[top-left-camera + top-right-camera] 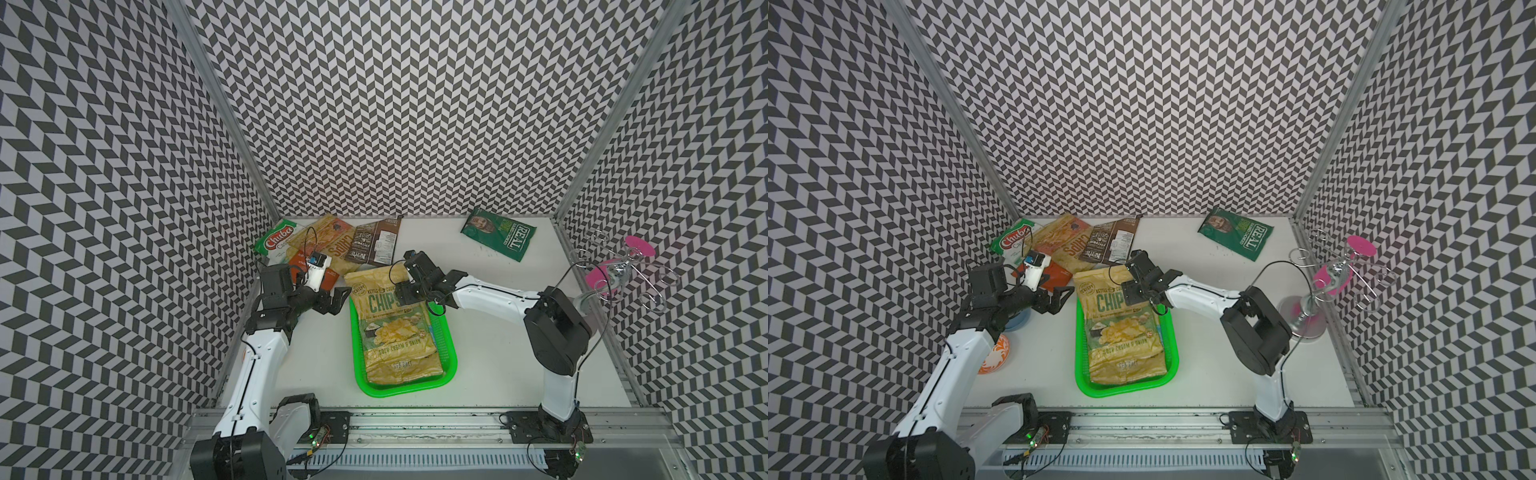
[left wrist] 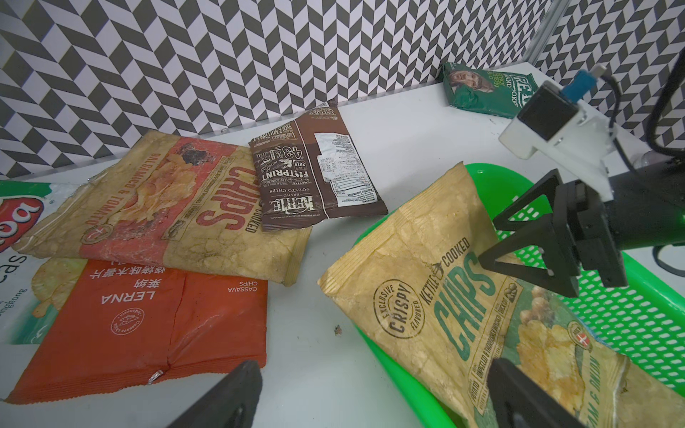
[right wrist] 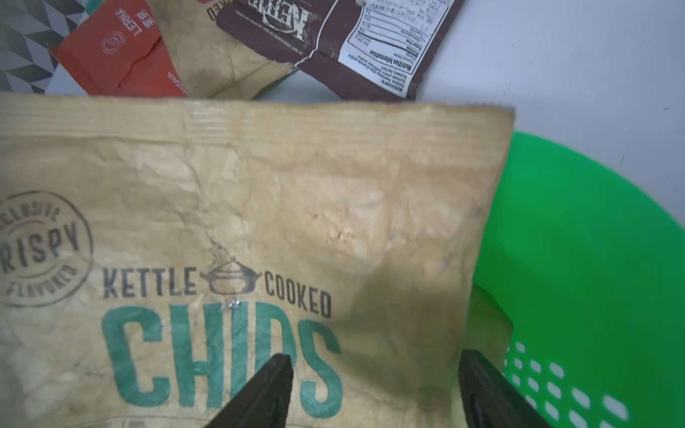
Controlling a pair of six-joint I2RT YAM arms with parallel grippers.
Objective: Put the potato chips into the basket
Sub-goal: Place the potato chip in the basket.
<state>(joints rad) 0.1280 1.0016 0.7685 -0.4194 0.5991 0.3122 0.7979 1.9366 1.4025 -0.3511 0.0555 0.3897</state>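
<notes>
A tan "CHIPS" bag with green lettering [image 1: 395, 332] lies in the green basket [image 1: 451, 361], its top end sticking out over the far rim. My right gripper [image 1: 405, 291] hovers open just over that bag's top right part; in the right wrist view its fingers [image 3: 374, 357] straddle the bag's edge. Left of the basket, my left gripper [image 1: 338, 297] stands wide open over bare table [image 2: 374, 370]. More potato chips lie at the back left: Chuba [image 1: 278, 241], tan-red CHIPS [image 1: 328, 241], brown Kettle [image 1: 374, 243], orange Lerna [image 2: 148, 322]. A dark green REAL bag [image 1: 498, 235] lies back right.
A wire stand with pink discs [image 1: 615, 274] stands at the right edge. An orange-white bowl [image 1: 994, 351] and a blue object [image 1: 1017, 320] sit under my left arm. Patterned walls close in the table on three sides.
</notes>
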